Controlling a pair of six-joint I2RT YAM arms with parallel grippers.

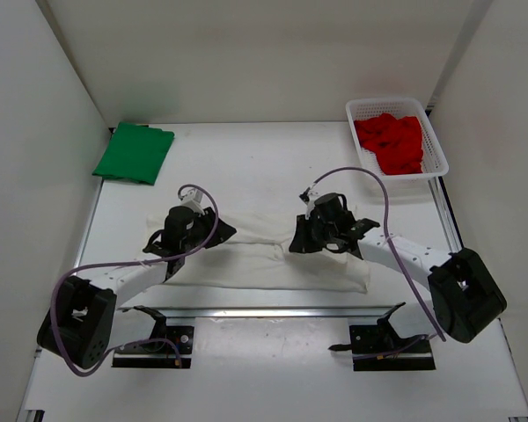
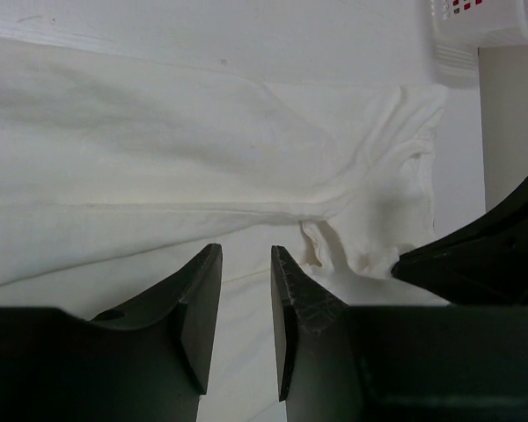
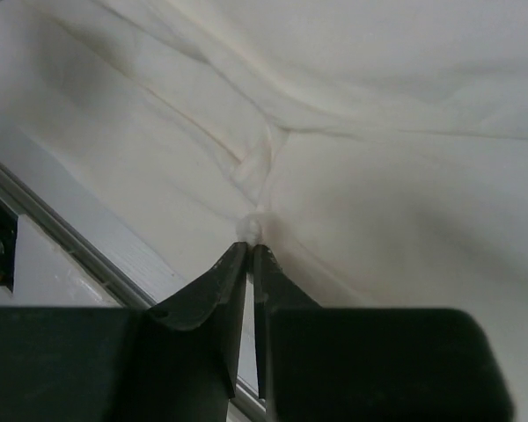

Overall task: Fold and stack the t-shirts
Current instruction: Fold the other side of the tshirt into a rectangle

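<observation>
The white t-shirt lies spread in a wide band across the near half of the table. My right gripper is shut on a small pinch of its cloth; in the right wrist view the gripper holds a bunched tuft of the white shirt. My left gripper is open a little, low over the white shirt, with nothing between its fingers. The green t-shirt lies folded at the far left. The red t-shirt is crumpled in the basket.
A white mesh basket stands at the far right; its corner shows in the left wrist view. White walls enclose the table on three sides. A metal rail runs along the near edge, close to the right gripper.
</observation>
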